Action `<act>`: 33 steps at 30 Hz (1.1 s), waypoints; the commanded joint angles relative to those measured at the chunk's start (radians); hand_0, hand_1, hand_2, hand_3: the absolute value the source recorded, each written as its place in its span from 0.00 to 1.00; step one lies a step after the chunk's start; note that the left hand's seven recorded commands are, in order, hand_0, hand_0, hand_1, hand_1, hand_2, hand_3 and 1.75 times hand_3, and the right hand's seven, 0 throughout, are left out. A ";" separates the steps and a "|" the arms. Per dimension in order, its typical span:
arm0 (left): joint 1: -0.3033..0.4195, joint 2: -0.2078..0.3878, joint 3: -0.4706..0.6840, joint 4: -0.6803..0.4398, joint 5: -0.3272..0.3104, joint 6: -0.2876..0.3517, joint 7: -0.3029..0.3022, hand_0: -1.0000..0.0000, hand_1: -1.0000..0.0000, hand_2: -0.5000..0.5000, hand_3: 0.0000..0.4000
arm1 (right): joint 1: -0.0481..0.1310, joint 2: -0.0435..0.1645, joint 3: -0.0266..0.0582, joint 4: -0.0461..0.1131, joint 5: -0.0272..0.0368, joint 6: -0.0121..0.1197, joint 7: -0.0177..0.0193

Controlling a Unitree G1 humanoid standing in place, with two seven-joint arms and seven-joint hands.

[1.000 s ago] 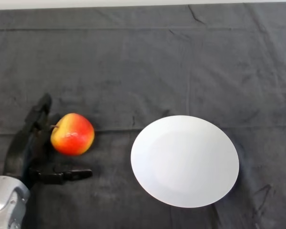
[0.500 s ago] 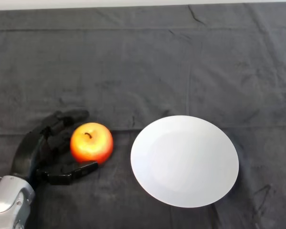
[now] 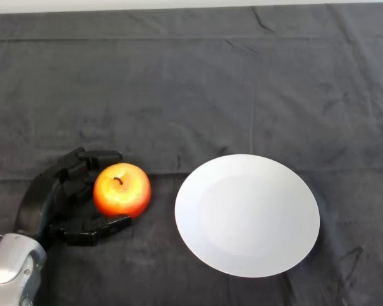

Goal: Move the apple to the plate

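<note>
**Closing around the apple, plate waiting to the right**

At the lower left of the frame my left hand (image 3: 51,201) lies low on the dark cloth (image 3: 179,89), palm turned toward the centre. My fingers (image 3: 92,157) curl over the far side of the apple (image 3: 122,190) and my thumb (image 3: 96,229) reaches under its near side, so the fruit sits cupped between them. I hold it this way because a round, smooth apple would roll off under a one-sided push; a wrap from both sides should keep it put. I judge the grasp to be on, though I cannot tell how firmly.

The apple rests on the cloth at left of centre, stem up, just left of the white plate (image 3: 287,255) but not touching it. The plate lies flat at lower centre-right with nothing on it, so a short lift and carry rightward is what remains.
</note>
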 commanded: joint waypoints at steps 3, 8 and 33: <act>-0.023 0.035 -0.023 -0.054 0.032 -0.016 0.037 0.00 0.01 0.49 1.00 | -0.003 -0.021 -0.0059 -0.007 -0.0001 0.006 -0.0028; -0.011 0.013 -0.038 -0.127 0.047 -0.036 0.088 0.00 0.01 0.50 1.00 | -0.003 -0.021 -0.0059 -0.007 -0.0001 0.005 -0.0031; -0.018 -0.057 -0.300 -0.232 0.089 -0.199 0.286 0.00 0.00 0.50 1.00 | -0.003 -0.021 -0.0059 -0.008 0.0000 0.003 -0.0046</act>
